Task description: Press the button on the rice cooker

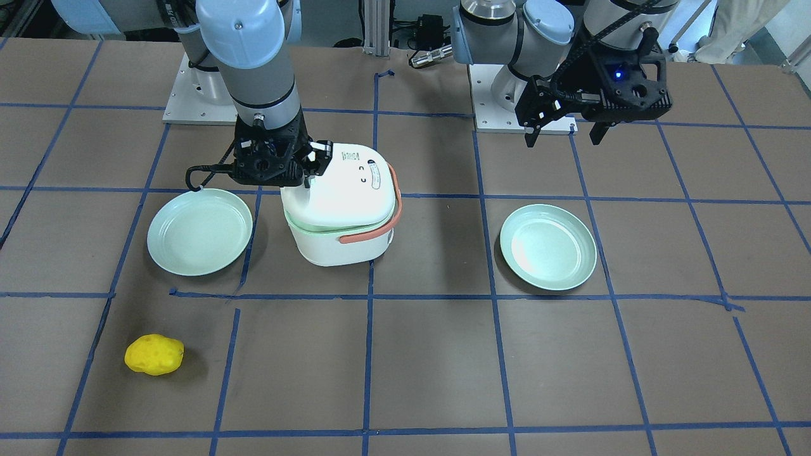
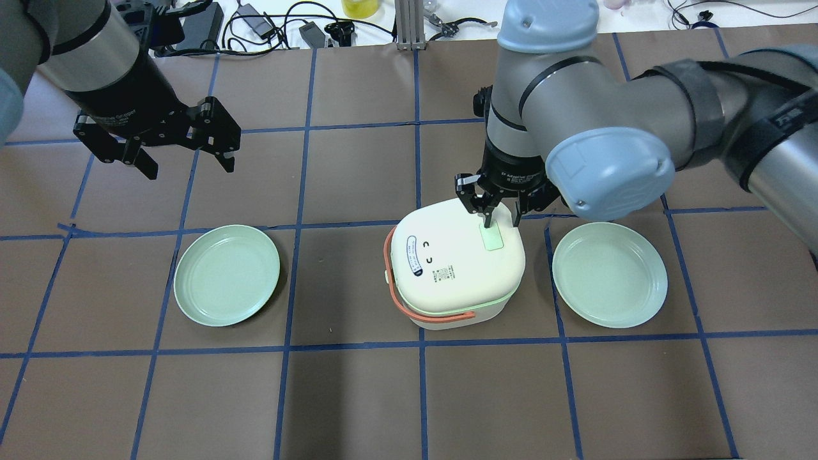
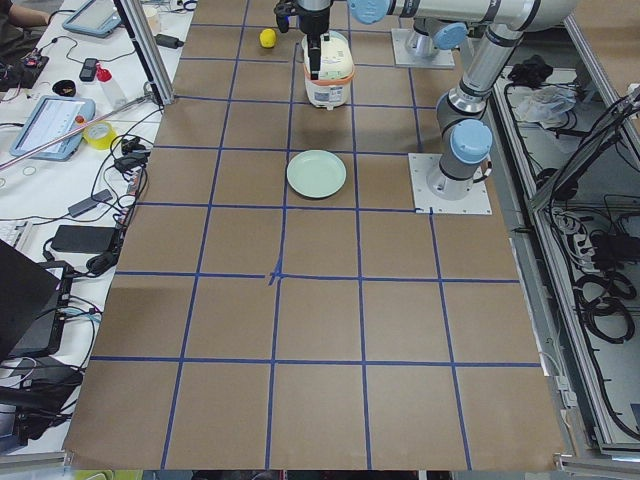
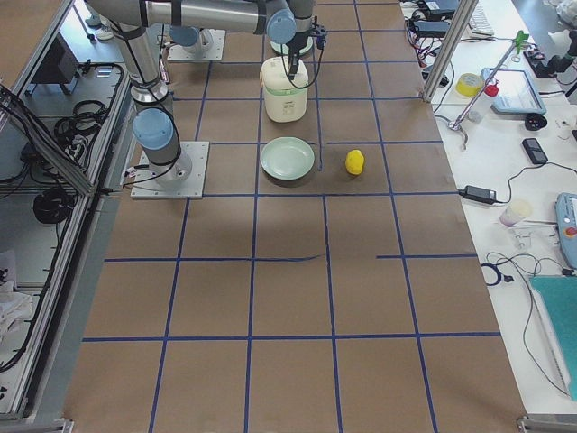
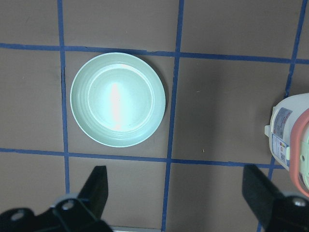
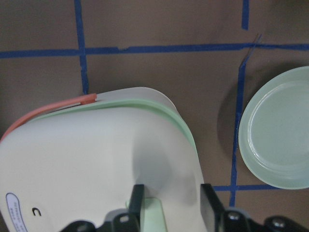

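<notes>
The white rice cooker (image 2: pixel 447 281) with a pale green seam and an orange handle stands mid-table, lid shut. Its button (image 2: pixel 492 239) is a pale green tab on the lid's edge on the operators' side. My right gripper (image 2: pixel 500 221) points down at that edge, its jaws narrowly apart and empty. One fingertip (image 2: pixel 487 222) rests at the button's far end; the other hangs just off the lid. In the right wrist view the button (image 6: pixel 153 216) lies by the left finger (image 6: pixel 136 202). My left gripper (image 2: pixel 190 167) is wide open and empty, raised above the table's left side.
A pale green plate (image 2: pixel 227 275) lies left of the cooker and another plate (image 2: pixel 610 275) right of it, close to my right arm. A yellow lumpy object (image 1: pixel 154 354) lies near the operators' edge. Cables and gear lie beyond the far edge.
</notes>
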You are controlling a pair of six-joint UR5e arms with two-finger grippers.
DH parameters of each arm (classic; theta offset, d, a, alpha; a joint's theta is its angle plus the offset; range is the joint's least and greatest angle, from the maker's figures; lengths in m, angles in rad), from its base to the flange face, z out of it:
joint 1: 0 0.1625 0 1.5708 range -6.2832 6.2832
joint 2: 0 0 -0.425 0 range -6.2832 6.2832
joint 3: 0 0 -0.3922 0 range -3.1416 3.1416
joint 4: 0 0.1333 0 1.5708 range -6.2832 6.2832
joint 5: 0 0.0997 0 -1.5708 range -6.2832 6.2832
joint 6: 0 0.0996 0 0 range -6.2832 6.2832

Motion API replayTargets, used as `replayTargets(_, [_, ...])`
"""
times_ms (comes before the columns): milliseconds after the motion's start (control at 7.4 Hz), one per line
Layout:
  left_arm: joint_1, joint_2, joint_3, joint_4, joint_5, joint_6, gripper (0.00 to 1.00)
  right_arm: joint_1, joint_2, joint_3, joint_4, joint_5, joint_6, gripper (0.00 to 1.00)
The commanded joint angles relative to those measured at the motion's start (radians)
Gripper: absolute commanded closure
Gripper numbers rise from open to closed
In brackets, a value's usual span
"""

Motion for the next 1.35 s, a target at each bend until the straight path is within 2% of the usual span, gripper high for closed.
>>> replayTargets(0, [0.000, 0.000, 0.000, 0.000, 0.000, -0.001, 0.00, -0.107, 0.000, -0.150, 0.111, 0.015, -0.001, 0.00])
replayTargets(270, [0.000, 0.000, 0.000, 0.000, 0.000, 0.001, 0.00, -0.201, 0.000, -0.233, 0.117, 0.014, -0.115, 0.00])
replayTargets(405, [0.000, 0.000, 0.000, 0.000, 0.000, 0.001, 0.00, -0.227, 0.000, -0.246, 0.113, 0.014, -0.127, 0.00])
replayTargets(946, [0.000, 0.000, 0.000, 0.000, 0.000, 0.001, 0.00, -0.241, -0.003, -0.246, 0.085, 0.005, -0.147, 0.00])
replayTargets(1216, [0.000, 0.000, 0.000, 0.000, 0.000, 0.001, 0.00, -0.238, -0.003, -0.232, 0.041, -0.049, -0.193, 0.00])
